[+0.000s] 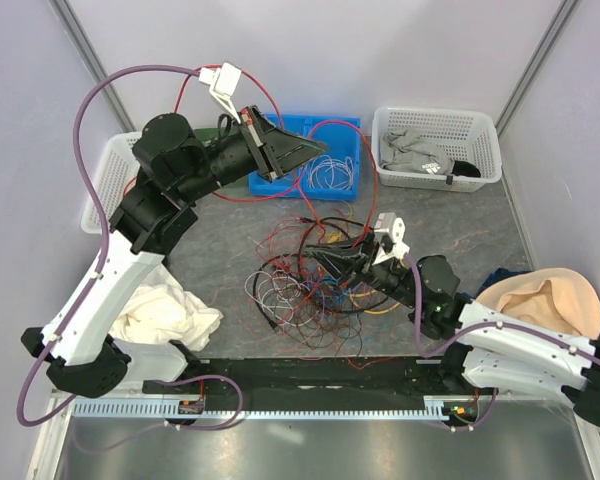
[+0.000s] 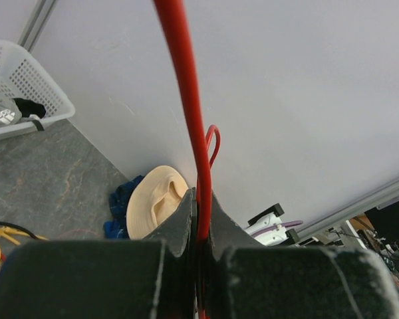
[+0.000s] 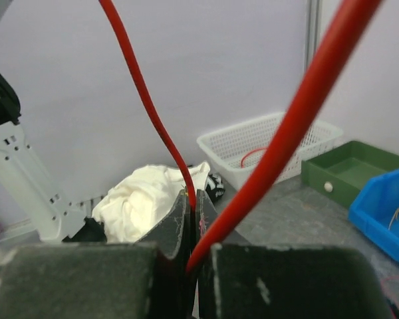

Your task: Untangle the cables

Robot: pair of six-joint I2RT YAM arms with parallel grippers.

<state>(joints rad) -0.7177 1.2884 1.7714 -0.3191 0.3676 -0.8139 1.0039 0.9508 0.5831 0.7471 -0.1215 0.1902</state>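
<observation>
We find the cables (image 1: 315, 285) in a loose heap of thin red, black, yellow and white wire at the centre of the grey stone-patterned table (image 1: 220, 250). The right gripper (image 1: 342, 268) is held well above the heap's 12 o'clock side. Its dark padded fingers (image 3: 176, 222) are clenched on a red strand (image 3: 146, 100).

The left gripper (image 1: 315, 150) is held high at 12 o'clock over the blue bin (image 1: 358, 165). Its fingers (image 2: 179, 226) are pinched tight on a red cable (image 2: 186, 100) that runs up out of the wrist view.

Around the heap we note:
- a perforated white basket (image 1: 410, 180) holding grey cloth, at 1 o'clock
- a second white basket (image 1: 105, 185), at 10 o'clock
- a crumpled white cloth (image 1: 165, 315), at 8 o'clock
- a soft tan hat (image 1: 545, 300), at 4 o'clock

Bare table lies at 10 to 11 o'clock, between the heap and the left arm. Pale walls close the far and side edges.
</observation>
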